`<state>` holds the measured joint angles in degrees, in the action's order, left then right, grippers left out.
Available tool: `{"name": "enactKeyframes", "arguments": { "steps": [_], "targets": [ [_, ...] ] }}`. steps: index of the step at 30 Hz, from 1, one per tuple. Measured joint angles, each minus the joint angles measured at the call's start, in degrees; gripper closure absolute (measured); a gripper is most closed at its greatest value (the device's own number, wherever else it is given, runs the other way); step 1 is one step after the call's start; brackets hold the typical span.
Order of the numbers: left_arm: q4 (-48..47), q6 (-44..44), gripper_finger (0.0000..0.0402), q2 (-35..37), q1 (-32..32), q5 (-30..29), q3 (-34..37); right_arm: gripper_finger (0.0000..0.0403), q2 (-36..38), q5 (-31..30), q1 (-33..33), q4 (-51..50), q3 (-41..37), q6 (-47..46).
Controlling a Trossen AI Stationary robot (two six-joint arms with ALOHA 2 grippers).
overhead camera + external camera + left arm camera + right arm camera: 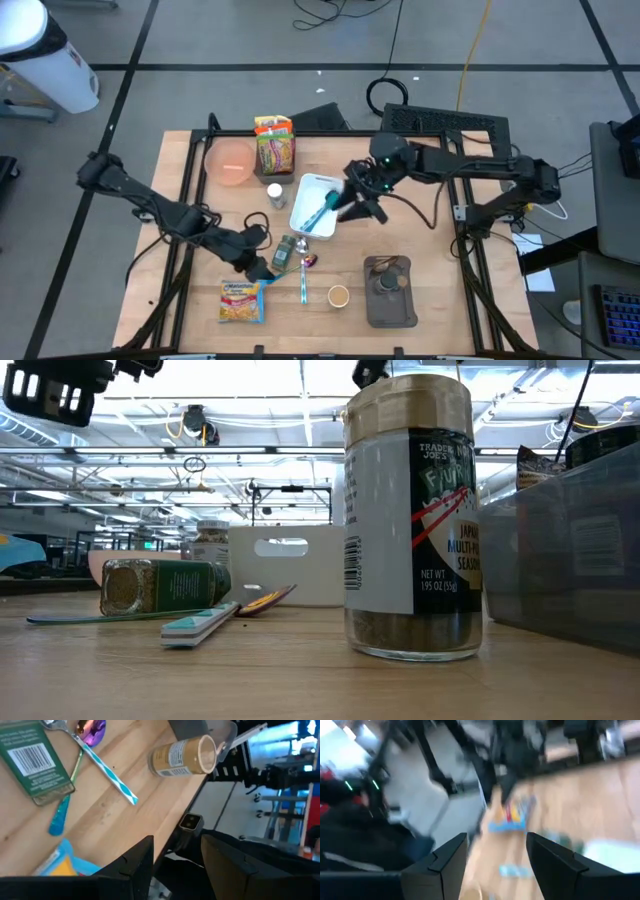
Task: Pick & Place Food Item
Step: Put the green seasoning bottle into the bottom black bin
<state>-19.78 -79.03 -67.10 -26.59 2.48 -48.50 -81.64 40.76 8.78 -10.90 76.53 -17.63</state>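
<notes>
A yellow noodle packet (pixel 243 300) lies flat near the table's front edge, and its corner (pixel 65 866) shows in the left wrist view. A green spice jar (pixel 284 250) lies on its side beside it. A tan-lidded seasoning jar (pixel 338 295) stands upright on its base. My left gripper (pixel 262 268) hovers low between the green jar and the packet, open (pixel 177 842), with nothing between its fingers. My right gripper (pixel 352 200) hangs open (pixel 497 840) and empty over the right rim of the white bin (pixel 300 222).
A striped-handled spoon (pixel 304 280) and a purple-bowled spoon (pixel 312 260) lie by the green jar. Two upright noodle packs (pixel 273 140), a pink bowl (pixel 232 162) and a small jar (pixel 275 193) sit at the back. A grey tray (pixel 392 312) stands front right.
</notes>
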Motion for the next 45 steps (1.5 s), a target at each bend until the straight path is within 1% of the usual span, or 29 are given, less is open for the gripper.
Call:
{"name": "enactKeyframes", "arguments": {
  "steps": [3,6,9,11,13,17,20,22,25,30,34,37,41,43,45],
  "targets": [
    [-3.59,-2.21,0.0231,-2.49,0.0,-0.91,-4.31,0.0206,3.08,-1.07,0.0,-11.96,-0.07,7.44],
    [-12.0,-2.59,0.0231,-6.26,0.24,-1.45,-11.56,0.0206,6.72,-5.1,0.0,-22.62,-0.07,14.35],
    [-23.39,-3.32,0.0231,-11.35,1.13,-1.34,-19.83,0.0206,10.25,-9.54,0.0,-28.86,-0.07,18.81],
    [-28.47,-3.95,0.0231,-14.83,2.02,-1.38,-24.99,0.0206,12.33,-11.62,0.04,-32.45,-0.07,20.72],
    [-29.99,-4.56,0.0231,-17.89,2.71,-1.35,-29.0,0.0206,14.15,-12.46,0.04,-35.26,-0.07,22.74],
    [-28.51,-4.12,0.0231,-23.71,3.38,-1.53,-34.66,0.0206,17.87,-12.15,0.02,-37.53,-2.06,25.03],
    [-25.17,-4.22,0.0231,-27.32,3.37,-1.47,-36.44,0.0206,21.37,-12.11,0.02,-36.03,-6.86,26.03],
    [-21.23,-5.83,0.0231,-29.35,3.37,-0.97,-36.58,0.0206,23.8,-12.09,0.02,-33.38,-11.04,24.4],
    [-16.93,-8.63,0.0231,-32.58,3.37,-0.46,-36.58,0.0206,27.08,-11.82,0.02,-27.46,-17.48,18.74],
    [-16.47,-12.4,0.0231,-36.33,3.39,1.26,-36.58,0.0206,31.22,-5.95,0.01,-15.25,-27.8,8.96],
    [-19.51,-15.62,0.0231,-37.8,3.5,1.57,-36.56,0.0206,33.33,-3.88,0.0,-7.28,-34.34,2.21],
    [-24.13,-16.6,0.0231,-37.85,3.79,1.75,-36.58,0.0206,34.29,-2.95,0.0,-3.3,-37.37,-1.34],
    [-33.47,-17.44,0.0231,-37.27,5.16,1.77,-36.51,0.0206,35.1,-2.95,0.0,-1.56,-39.12,-2.92],
    [-36.77,-16.83,0.0231,-36.76,6.33,1.77,-36.55,0.0206,35.2,-2.93,0.0,-0.8,-39.26,-2.91],
    [-38.91,-14.36,0.0231,-36.66,7.61,2.31,-36.56,0.0206,35.16,-2.93,0.0,-0.03,-39.26,-2.93]
  ]
}}
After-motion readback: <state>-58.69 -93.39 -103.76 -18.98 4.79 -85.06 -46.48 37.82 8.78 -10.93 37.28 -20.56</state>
